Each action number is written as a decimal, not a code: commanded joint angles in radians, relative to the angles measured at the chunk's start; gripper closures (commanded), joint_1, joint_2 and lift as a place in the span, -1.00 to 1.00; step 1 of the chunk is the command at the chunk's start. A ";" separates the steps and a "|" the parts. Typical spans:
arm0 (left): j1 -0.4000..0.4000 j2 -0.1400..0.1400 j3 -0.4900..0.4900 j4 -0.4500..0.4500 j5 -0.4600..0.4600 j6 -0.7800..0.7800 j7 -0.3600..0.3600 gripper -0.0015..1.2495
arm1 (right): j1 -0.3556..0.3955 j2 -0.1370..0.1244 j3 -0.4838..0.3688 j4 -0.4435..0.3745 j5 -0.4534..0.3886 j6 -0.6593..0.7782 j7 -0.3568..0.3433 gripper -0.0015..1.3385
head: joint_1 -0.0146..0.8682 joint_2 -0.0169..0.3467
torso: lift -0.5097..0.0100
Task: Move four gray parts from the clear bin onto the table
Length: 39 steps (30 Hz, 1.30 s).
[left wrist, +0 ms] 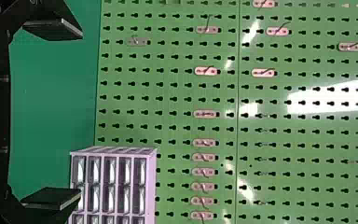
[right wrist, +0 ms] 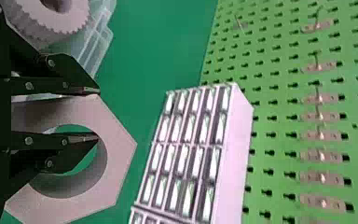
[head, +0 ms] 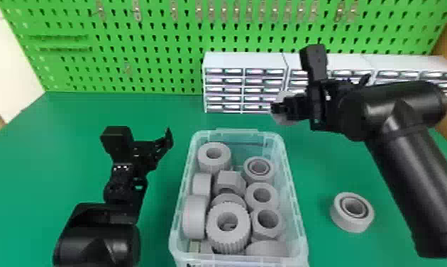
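Note:
In the head view, my right gripper [head: 276, 108] is above the table behind the clear bin [head: 302, 227], shut on a gray hex nut [head: 287, 121]. In the right wrist view, my right gripper [right wrist: 97, 114] pinches one wall of the hex nut [right wrist: 119, 149], one finger through its hole and the other outside. Several gray rings and nuts fill the bin, a toothed ring [head: 228, 234] on top near its front. One gray ring [head: 345, 220] lies on the table right of the bin. My left gripper [head: 160, 143] stays left of the bin; its left wrist view shows the gripper [left wrist: 78, 113] open, with nothing held.
White drawer cabinets [head: 246, 62] stand along the back of the green table [head: 144, 110], behind the bin and right gripper. A green pegboard [head: 155, 42] with metal hooks rises behind them. The right forearm [head: 414, 167] reaches over the table's right side.

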 commanded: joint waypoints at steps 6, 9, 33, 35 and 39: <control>0.004 0.000 0.000 0.000 0.002 0.000 0.000 -0.84 | 0.058 0.002 -0.075 -0.060 -0.031 -0.007 -0.089 0.56 | 0.60 -0.51 | 0.76; 0.004 0.000 0.000 0.000 0.003 0.000 0.000 -0.84 | 0.072 0.002 -0.088 -0.081 -0.032 -0.003 -0.113 0.56 | 0.60 -0.51 | 0.76; 0.013 -0.001 -0.005 0.000 0.003 0.002 0.000 -0.84 | 0.224 0.017 -0.230 -0.198 -0.052 -0.067 -0.314 0.57 | 0.60 -0.51 | 0.76; 0.013 -0.001 -0.005 0.000 0.003 0.002 0.000 -0.84 | 0.231 0.022 -0.244 -0.198 -0.052 -0.069 -0.320 0.57 | 0.60 -0.51 | 0.76; 0.015 -0.001 -0.005 0.002 0.003 0.002 0.000 -0.84 | 0.247 0.025 -0.267 -0.199 -0.052 -0.067 -0.334 0.57 | 0.60 -0.51 | 0.76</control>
